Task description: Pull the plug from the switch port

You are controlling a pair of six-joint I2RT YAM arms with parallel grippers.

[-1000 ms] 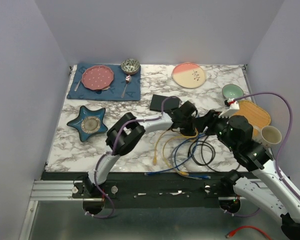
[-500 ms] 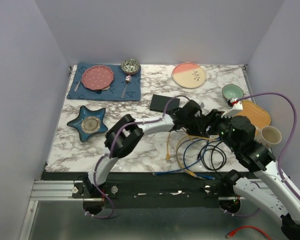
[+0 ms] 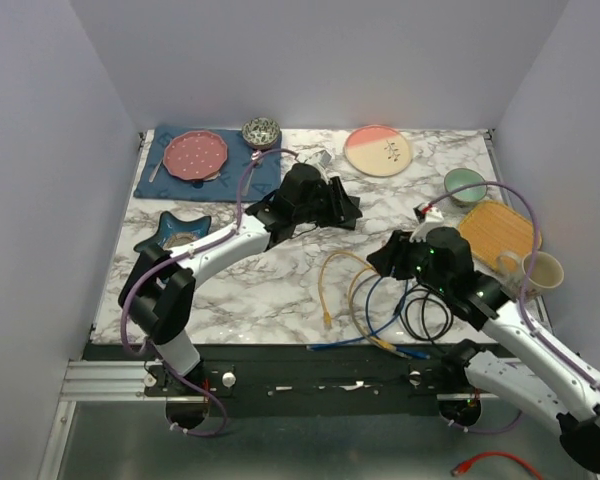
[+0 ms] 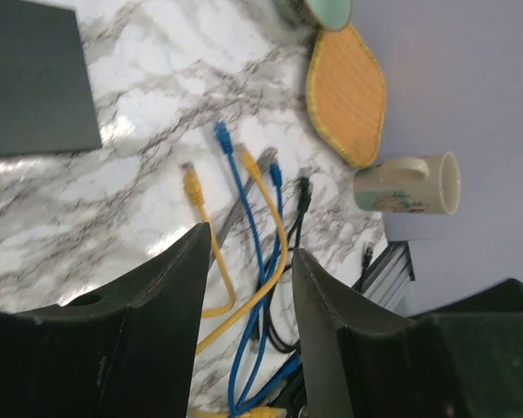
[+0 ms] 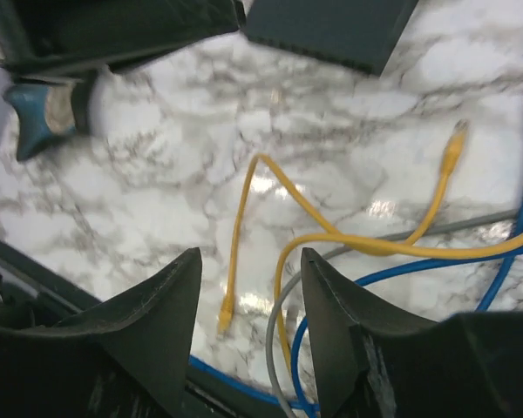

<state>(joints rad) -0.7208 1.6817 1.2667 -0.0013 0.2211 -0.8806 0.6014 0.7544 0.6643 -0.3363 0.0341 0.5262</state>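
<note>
Down front, nearer than the switch (image 4: 35, 83), a loose tangle of cables (image 3: 390, 310) sprawls across the marble table (image 3: 230, 290). One yellow plug (image 4: 190, 181) lies flat on the stone, well apart from the switch. Next, the right gripper (image 5: 250, 257) sits nearer than the switch and off to its right, fingers spread wide above a yellow strand with nothing between them. Now the switch itself lies flat on the marble, mid-table. The left gripper (image 4: 251, 242) hangs right beside it, jaws parted and empty (from overhead the black arm and black box merge, but they don't touch). Beyond the switch, a pink-and-cream plate (image 3: 378, 150) sits at the back.
</note>
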